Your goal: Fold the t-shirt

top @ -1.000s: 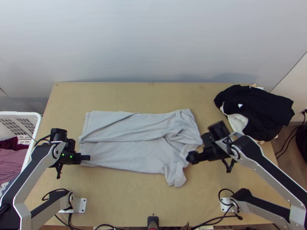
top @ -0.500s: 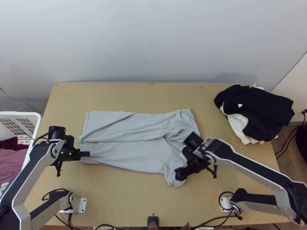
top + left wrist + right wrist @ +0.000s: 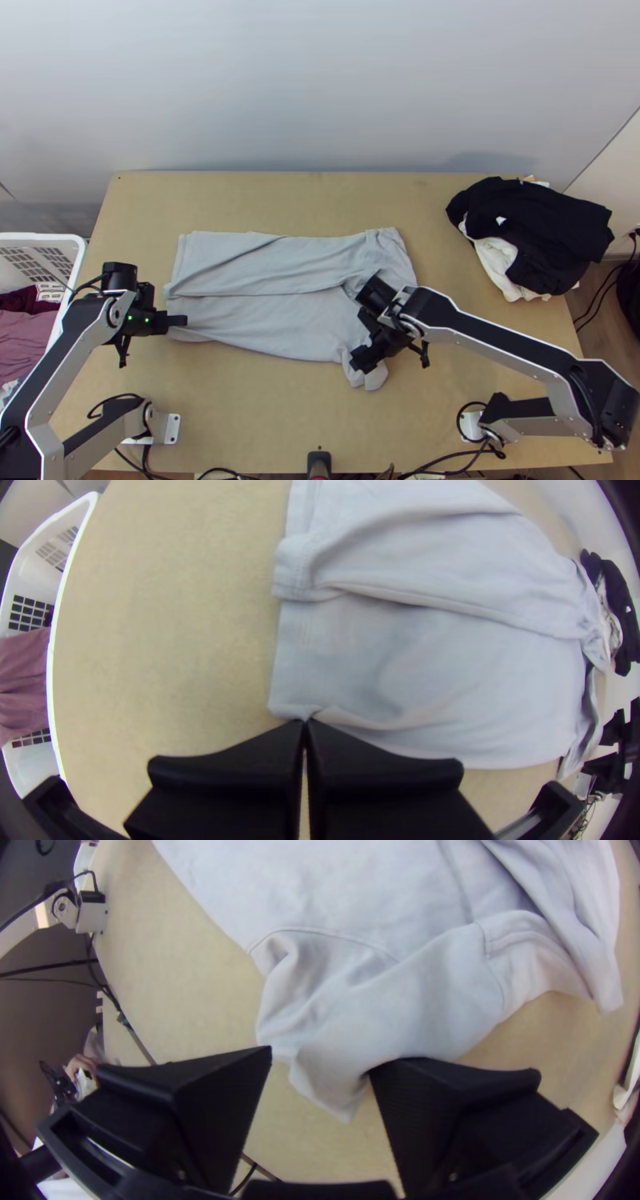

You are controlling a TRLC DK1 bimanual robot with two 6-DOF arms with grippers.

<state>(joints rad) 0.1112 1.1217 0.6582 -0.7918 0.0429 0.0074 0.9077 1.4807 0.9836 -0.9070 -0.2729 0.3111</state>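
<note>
My left gripper [image 3: 186, 321] is at the near left corner of the light grey t-shirt [image 3: 264, 320] in the top view. In the left wrist view, my left gripper [image 3: 305, 724] is shut on the edge of the shirt [image 3: 453, 673]. The shirt lies lengthwise, its far side folded over toward the middle, with a bunched right end. My right gripper [image 3: 358, 366] is over its near right corner. In the right wrist view, my right gripper [image 3: 320, 1063] stands open, with the sleeve cloth [image 3: 400, 1013] between and partly under its fingers.
A pile of black and white clothes [image 3: 536, 224] lies at the table's right edge. The white basket [image 3: 76, 276] with coloured clothes stands to the left. Bare table [image 3: 272, 416] stretches along the near side, and another strip runs behind the shirt.
The right gripper has moved left and nearer the table's front edge, from beside the shirt to over its near right corner. The shirt's near left corner has shifted slightly with the left gripper.
</note>
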